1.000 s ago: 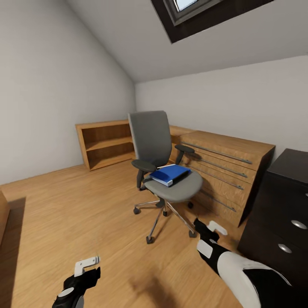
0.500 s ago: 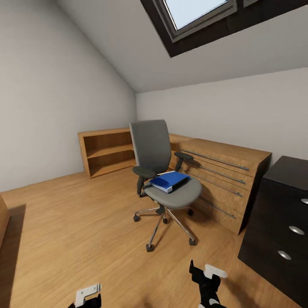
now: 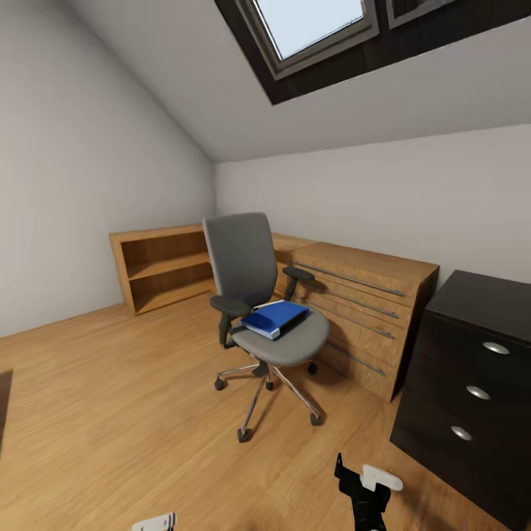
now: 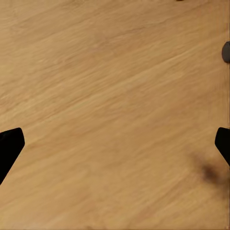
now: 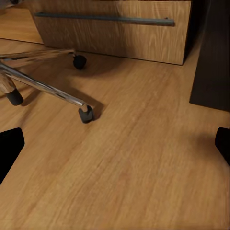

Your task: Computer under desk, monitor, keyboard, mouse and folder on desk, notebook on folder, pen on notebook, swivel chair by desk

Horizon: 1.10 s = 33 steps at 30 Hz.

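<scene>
Head view: I see the blue folder (image 3: 274,318) lying flat on the chair (image 3: 254,295) seat, beside the wooden chest (image 3: 361,302); black desk (image 3: 472,369) drawers at right. Wrist views: my left gripper (image 4: 115,143) and right gripper (image 5: 115,143) both gape over plank floor (image 4: 115,96).

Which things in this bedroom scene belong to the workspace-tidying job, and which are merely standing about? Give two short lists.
Belong to the job:
folder, lying on the chair seat
swivel chair
desk, black, with silver knobs

Just standing about:
wooden chest with long bar handles
open wooden shelf against the wall
skylight
</scene>
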Available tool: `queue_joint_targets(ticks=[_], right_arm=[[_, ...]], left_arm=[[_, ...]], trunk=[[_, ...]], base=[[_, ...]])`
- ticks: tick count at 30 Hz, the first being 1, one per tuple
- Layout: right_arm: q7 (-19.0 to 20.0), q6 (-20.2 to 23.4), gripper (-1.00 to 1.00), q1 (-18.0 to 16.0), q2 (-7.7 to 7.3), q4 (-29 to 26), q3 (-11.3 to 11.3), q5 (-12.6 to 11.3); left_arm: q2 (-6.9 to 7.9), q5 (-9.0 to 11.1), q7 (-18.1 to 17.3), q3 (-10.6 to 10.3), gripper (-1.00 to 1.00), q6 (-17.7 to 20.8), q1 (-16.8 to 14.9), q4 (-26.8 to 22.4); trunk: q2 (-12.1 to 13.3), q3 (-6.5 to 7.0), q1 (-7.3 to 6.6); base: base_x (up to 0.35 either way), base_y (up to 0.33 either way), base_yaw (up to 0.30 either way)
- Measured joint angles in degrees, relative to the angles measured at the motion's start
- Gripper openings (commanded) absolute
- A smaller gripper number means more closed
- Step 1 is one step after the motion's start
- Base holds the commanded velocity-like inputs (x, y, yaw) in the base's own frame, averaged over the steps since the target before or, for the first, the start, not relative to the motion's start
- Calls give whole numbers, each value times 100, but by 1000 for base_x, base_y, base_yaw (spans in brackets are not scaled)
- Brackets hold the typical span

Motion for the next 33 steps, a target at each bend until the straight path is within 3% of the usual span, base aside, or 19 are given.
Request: queue_joint_targets(ticks=[33], right_arm=[[1,65,100,0,77,0,23,40]], left_arm=[[11,7,-27,-5,100,21,-4,447]], trunk=[[1324,533,-725]], base=[[0,0,-259]])
